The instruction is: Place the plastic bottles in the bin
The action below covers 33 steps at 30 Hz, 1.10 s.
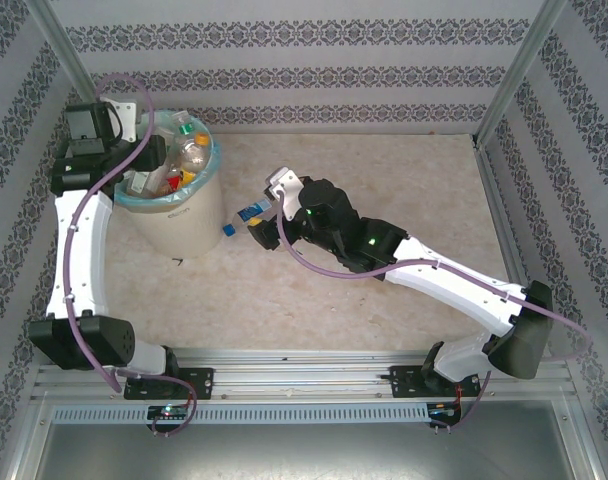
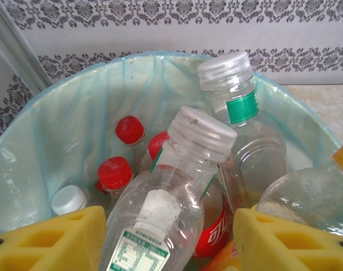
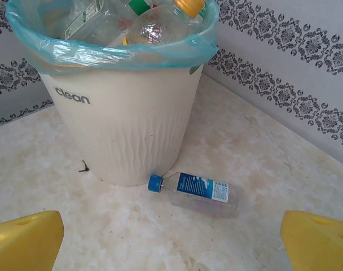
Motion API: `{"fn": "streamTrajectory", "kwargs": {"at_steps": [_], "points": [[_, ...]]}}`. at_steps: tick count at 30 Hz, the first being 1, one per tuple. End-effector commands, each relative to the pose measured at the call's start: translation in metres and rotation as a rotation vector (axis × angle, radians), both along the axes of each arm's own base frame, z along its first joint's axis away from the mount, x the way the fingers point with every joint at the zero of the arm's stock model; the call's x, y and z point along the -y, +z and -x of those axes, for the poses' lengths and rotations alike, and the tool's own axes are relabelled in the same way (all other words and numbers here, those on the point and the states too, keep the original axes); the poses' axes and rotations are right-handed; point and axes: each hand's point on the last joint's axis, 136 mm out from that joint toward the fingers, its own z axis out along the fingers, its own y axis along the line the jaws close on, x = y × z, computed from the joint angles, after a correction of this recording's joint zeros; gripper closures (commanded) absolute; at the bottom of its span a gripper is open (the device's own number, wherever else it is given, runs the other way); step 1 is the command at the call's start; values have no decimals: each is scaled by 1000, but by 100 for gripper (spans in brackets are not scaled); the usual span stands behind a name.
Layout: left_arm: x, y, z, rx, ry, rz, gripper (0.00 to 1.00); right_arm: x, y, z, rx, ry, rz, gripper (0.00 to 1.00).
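The bin [image 1: 189,215] stands at the back left, cream-white with a teal bag over its rim [image 3: 132,51], and holds several plastic bottles. My left gripper [image 2: 168,243] hangs over it, open. A clear white-capped bottle [image 2: 160,214] lies between its yellow fingers [image 2: 47,243], with a gap on the right side. Beneath are red-capped bottles [image 2: 114,172] and a green-labelled one [image 2: 242,113]. One clear bottle with a blue cap and label [image 3: 199,192] lies on the table against the bin's foot. My right gripper [image 3: 171,243] hovers open just in front of it, fingers wide apart.
A small dark scrap [image 3: 84,166] lies on the marble table [image 1: 404,190] by the bin's base. Patterned walls and metal frame posts [image 1: 514,70] close in the back and sides. The right arm [image 1: 434,275] stretches across the table's middle.
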Motion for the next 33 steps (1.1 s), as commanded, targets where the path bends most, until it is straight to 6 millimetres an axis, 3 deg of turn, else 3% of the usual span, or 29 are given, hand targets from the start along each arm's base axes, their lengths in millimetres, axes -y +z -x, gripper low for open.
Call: {"fn": "streamTrajectory", "kwargs": {"at_steps": [1, 8, 11, 17, 23, 26, 33], "points": [[9, -21, -8, -65, -22, 70, 48, -7, 15, 6, 8, 26, -30, 2], [44, -43, -8, -137, -156, 249, 48, -6, 12, 5, 1, 14, -26, 2], [57, -55, 0, -191, -199, 319, 53, -6, 11, 6, -6, 14, -28, 2], [61, -53, 13, -198, -198, 332, 60, -8, 12, 5, 1, 20, -18, 2], [55, -25, 20, -139, -166, 294, 56, -10, 14, 4, 5, 25, -16, 2], [54, -1, 24, -73, -157, 286, 55, -5, 16, 1, 11, -7, -8, 2], [46, 66, 39, 139, -116, 222, 54, 31, 17, -11, -10, -156, 71, 2]]}}
